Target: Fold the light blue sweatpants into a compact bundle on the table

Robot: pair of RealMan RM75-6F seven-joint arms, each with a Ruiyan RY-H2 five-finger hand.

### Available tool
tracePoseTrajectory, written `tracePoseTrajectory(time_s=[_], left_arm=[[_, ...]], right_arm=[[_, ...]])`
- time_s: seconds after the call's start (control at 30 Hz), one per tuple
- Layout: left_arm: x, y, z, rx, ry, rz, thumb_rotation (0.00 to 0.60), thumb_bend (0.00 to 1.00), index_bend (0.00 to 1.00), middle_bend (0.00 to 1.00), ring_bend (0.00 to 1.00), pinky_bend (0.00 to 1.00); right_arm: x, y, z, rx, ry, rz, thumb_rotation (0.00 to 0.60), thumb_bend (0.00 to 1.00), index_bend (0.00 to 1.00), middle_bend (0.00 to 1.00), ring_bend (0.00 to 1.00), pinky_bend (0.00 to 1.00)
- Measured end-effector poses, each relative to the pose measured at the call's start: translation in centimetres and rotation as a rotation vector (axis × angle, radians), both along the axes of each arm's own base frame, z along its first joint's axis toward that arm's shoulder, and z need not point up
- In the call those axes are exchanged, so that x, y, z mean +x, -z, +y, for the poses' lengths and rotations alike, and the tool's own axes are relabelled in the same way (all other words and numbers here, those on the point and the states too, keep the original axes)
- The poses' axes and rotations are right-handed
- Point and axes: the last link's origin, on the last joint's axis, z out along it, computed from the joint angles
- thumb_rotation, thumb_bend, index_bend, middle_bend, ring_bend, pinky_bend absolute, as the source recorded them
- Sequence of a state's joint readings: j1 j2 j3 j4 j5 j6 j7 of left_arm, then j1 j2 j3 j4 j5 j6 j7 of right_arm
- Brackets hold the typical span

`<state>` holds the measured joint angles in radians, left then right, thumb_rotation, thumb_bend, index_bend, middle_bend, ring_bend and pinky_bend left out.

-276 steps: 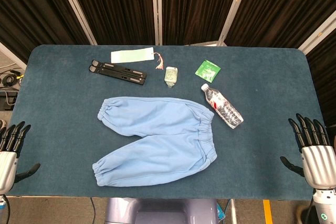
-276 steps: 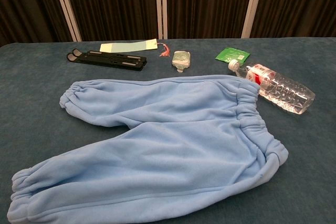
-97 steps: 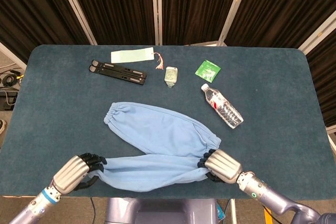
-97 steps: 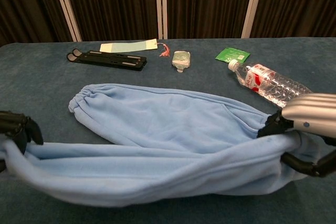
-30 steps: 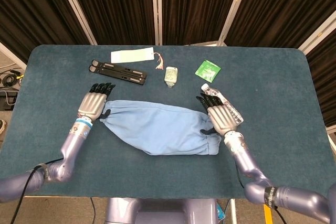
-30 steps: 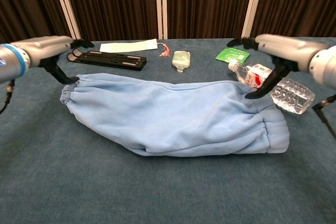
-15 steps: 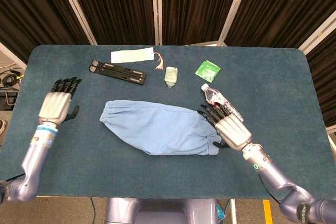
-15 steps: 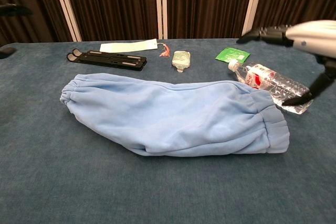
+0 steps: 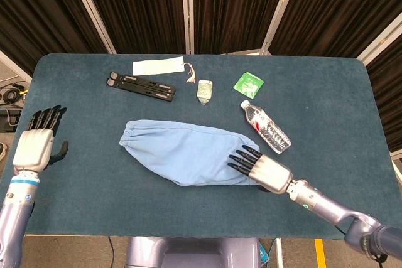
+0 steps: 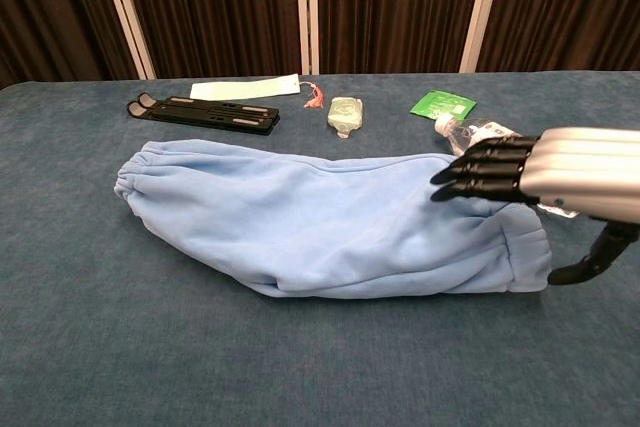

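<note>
1. Silver-backed and black-fingered, the right hand hovers over the waistband end of the light blue sweatpants, fingers straight and spread, holding nothing.
2. Off by the table's left edge, the left hand is raised with its fingers apart, empty, well apart from the cloth.
3. Folded lengthwise, the sweatpants lie as one long band across the middle of the blue table.
4. Just beyond the waistband lies a water bottle.
5. Farther back sit a green packet, a small clear pouch, a black folded stand and a pale paper strip.

dark pleated curtains with pale vertical strips behind, blue carpeted table, cables on floor at left
</note>
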<state>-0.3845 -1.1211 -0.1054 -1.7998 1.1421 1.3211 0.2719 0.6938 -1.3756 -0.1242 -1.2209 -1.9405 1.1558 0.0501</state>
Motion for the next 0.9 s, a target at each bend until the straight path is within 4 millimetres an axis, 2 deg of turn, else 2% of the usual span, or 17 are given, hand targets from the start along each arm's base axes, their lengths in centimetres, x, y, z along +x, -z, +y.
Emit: tracePoseTrajectory(time_s=[0.17,0.4,0.57,0.73,0.9], left_arm=[[-1.0,0.4,-1.7,-0.003,-0.018,-0.029,0.600,0.52,0.00,0.00,0.00,0.00],[-1.2,0.8,-1.9,-0.011,-0.009,-0.046,0.600,0.52,0.00,0.00,0.00,0.00],[-1.1,1.1,-1.8,-0.018,-0.004,-0.057,0.600,0.52,0.00,0.00,0.00,0.00],[-1.2,1.2,-1.9,-0.020,-0.001,-0.061,0.600,0.52,0.00,0.00,0.00,0.00],[-1.3,1.2,-1.9,-0.020,-0.006,-0.061,0.600,0.52,0.00,0.00,0.00,0.00]], right_arm=[[-0.7,1.3,-0.8,-0.005,-0.053,0.078,0.600,0.06,0.04,0.03,0.00,0.00],[-2.0,3.1,-1.8,-0.007,-0.059,0.184,0.600,0.06,0.04,0.02,0.00,0.00],[-2.3,3.5,-2.1,-0.009,-0.046,0.193,0.600,0.07,0.04,0.04,0.00,0.00],[-2.0,3.9,-2.3,-0.013,-0.049,0.173,0.600,0.18,0.10,0.08,0.00,0.00],[-1.7,4.3,-2.6,-0.014,-0.059,0.163,0.600,0.38,0.22,0.17,0.02,0.00]])
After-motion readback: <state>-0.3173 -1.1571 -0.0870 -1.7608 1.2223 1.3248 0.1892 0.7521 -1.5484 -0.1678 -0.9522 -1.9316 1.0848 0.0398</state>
